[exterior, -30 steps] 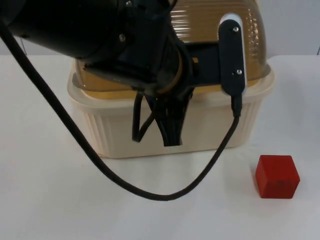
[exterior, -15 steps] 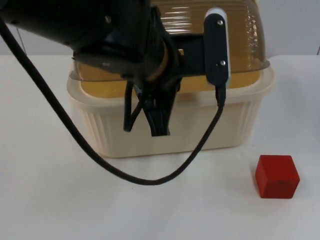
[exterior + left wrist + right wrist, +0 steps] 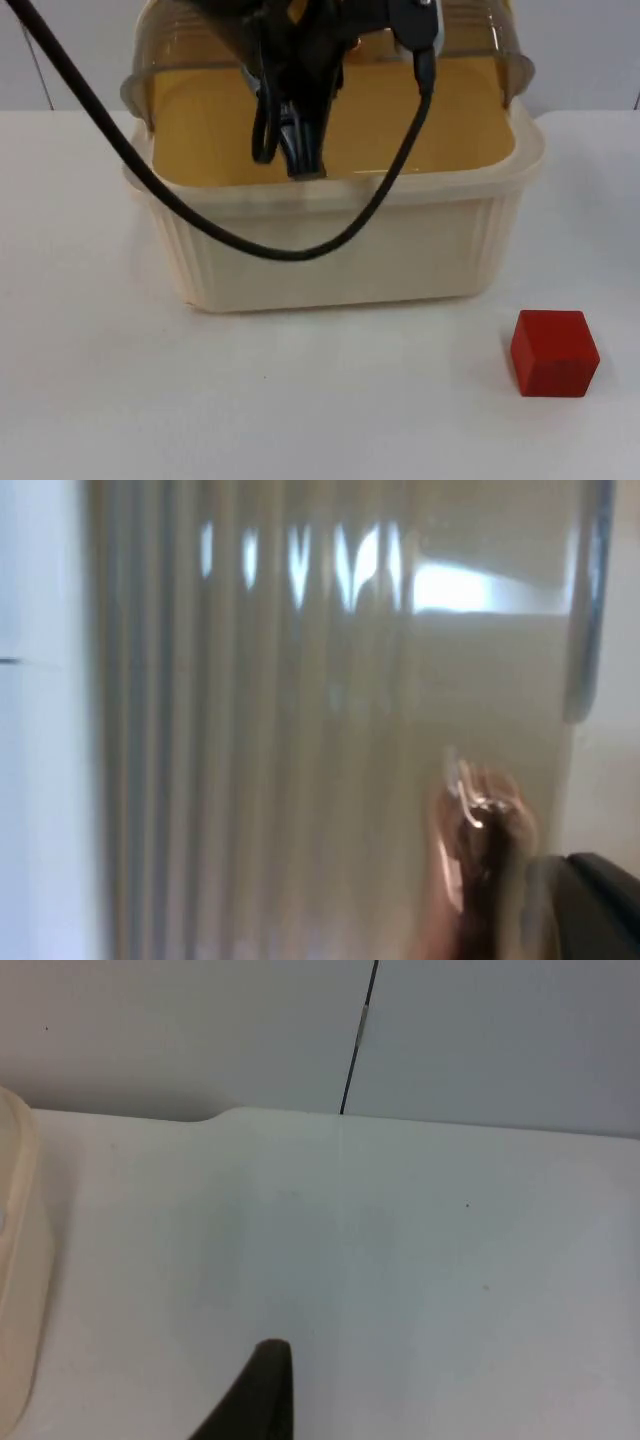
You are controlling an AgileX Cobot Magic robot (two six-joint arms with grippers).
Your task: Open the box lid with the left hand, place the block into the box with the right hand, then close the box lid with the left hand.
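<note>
A cream ribbed box point(image 3: 340, 255) stands mid-table with its amber see-through lid point(image 3: 475, 40) tilted up at the front, so the yellow inside shows. My left gripper point(image 3: 300, 160) hangs over the box opening under the raised lid's front edge, shut on the lid's front rim. The left wrist view is close against the blurred ribbed lid point(image 3: 300, 730). A red block point(image 3: 554, 352) lies on the table to the front right of the box, untouched. My right gripper point(image 3: 262, 1400) waits over bare table to the right of the box point(image 3: 14, 1260).
The white table point(image 3: 100, 400) runs around the box to the front and both sides. The grey partition wall point(image 3: 450, 1030) stands behind the table's far edge. The left arm's black cable point(image 3: 200, 215) drapes across the box's front rim.
My left gripper has moved up and back from the box's front wall, and the lid has swung from nearly shut to raised. The red block has not moved.
</note>
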